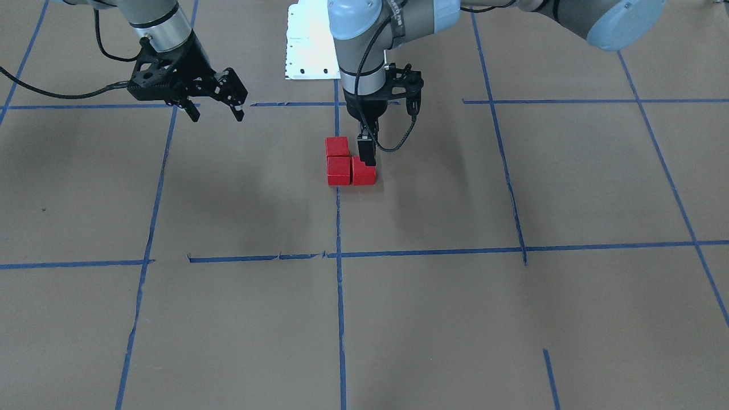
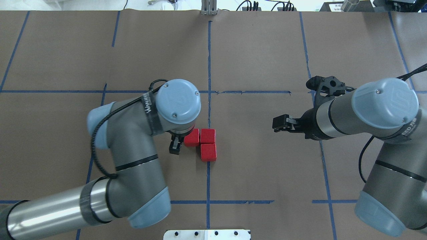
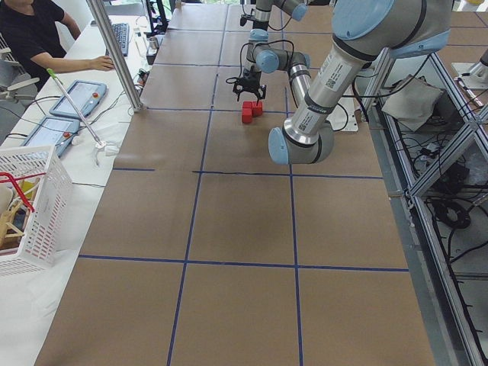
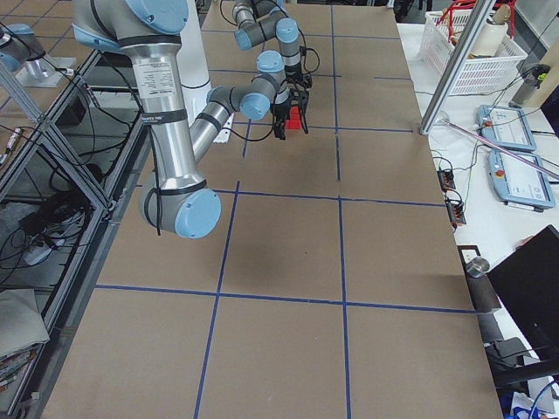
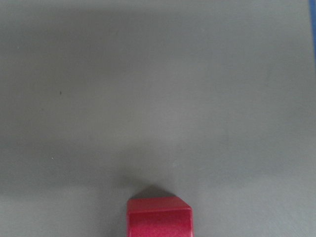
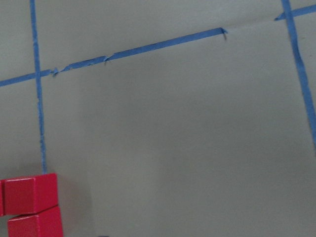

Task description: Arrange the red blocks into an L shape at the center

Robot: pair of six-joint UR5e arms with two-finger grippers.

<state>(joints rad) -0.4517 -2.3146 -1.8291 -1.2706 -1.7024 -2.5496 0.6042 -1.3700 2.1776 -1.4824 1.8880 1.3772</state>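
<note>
Three red blocks lie touching in an L on the brown paper center (image 2: 253, 146). Two of them (image 2: 207, 136) (image 2: 208, 152) sit in line on the vertical blue tape line (image 2: 209, 110). The third (image 2: 191, 138) lies against the farther one, on the robot's left, slightly turned. My left gripper (image 1: 368, 152) hangs close over this third block (image 1: 362, 177), open, holding nothing. One of its fingers (image 2: 174, 149) shows beside the block. The left wrist view has the block (image 5: 159, 217) at its bottom edge. My right gripper (image 1: 216, 114) hovers open and well to the side.
A white plate (image 1: 310, 40) lies at the table edge by the robot's base. At the far edge stand a metal post (image 3: 114, 53), tablets (image 3: 80, 95) and a white basket (image 3: 27, 206), and a seated person (image 3: 38, 34) is there.
</note>
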